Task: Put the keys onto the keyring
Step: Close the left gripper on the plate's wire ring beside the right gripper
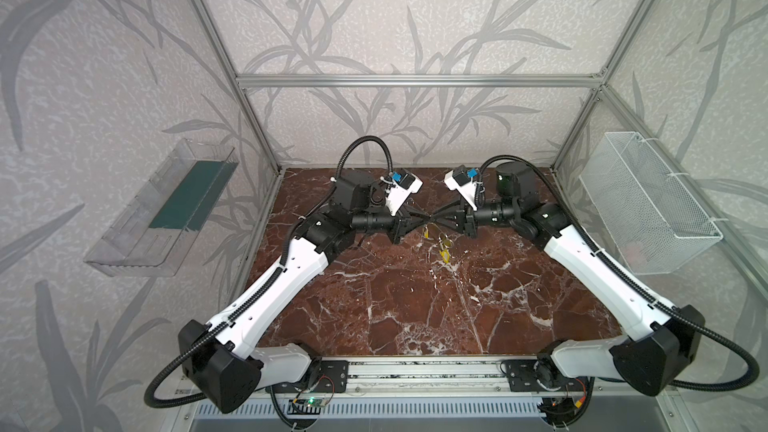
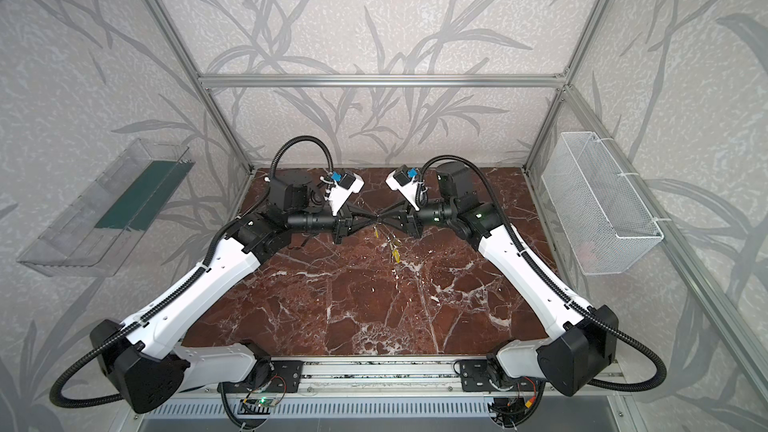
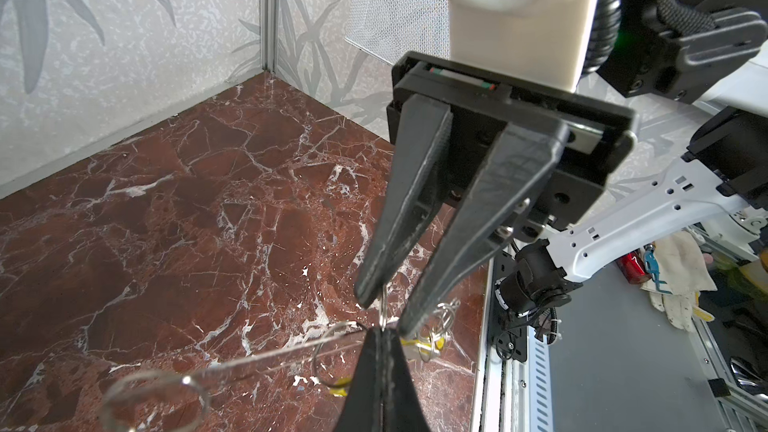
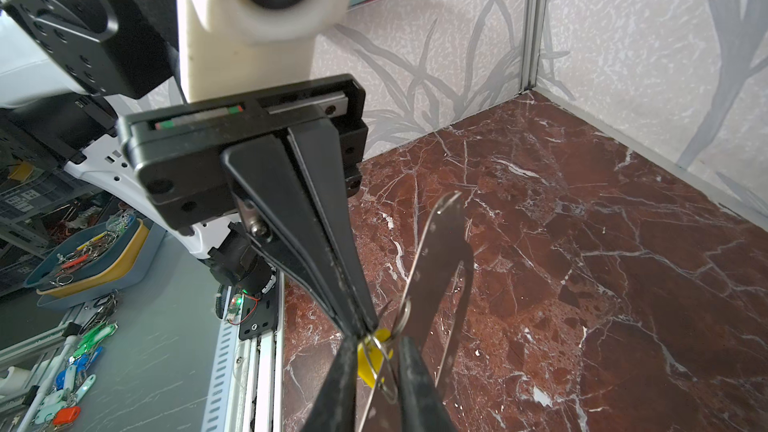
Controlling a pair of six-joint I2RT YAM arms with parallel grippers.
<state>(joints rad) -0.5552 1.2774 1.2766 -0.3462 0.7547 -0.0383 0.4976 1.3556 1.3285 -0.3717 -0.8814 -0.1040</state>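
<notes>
In both top views two black-and-white arms meet tip to tip just below mid-frame, over a glossy red-brown marble table [image 1: 415,309] veined in white. The left gripper [image 1: 428,218] and the right gripper [image 1: 437,218] are slim black wedges, and beneath them dangle the keys [image 1: 444,257], small yellow oblong tags on thin wire loops. At mid-left a clear plastic tray [image 1: 124,243] on the wall holds a dark green sheet [image 1: 193,195]; at mid-right hangs a white wire-mesh basket [image 1: 648,201]. In the left wrist view, low in the frame, the left gripper's rough black fingers [image 3: 370,376] are pressed flat together on the keyring [image 3: 270,357], a thin silvery plate seen edge-on that runs toward the lower left. Above it the right gripper's fingers [image 3: 457,243] stand slightly apart with a wire loop between their tips, and yellow tags hang just beside. In the right wrist view the keyring [image 4: 436,251] shows its matte grey face and long slot at centre, tilted. A yellow tag [image 4: 370,361] and its ring lie between the right fingers [image 4: 417,384], though whether they press on it cannot be told. At lower left a blue bin [image 4: 137,243] with a yellow band holds a tangle of coloured tags and rings.
</notes>
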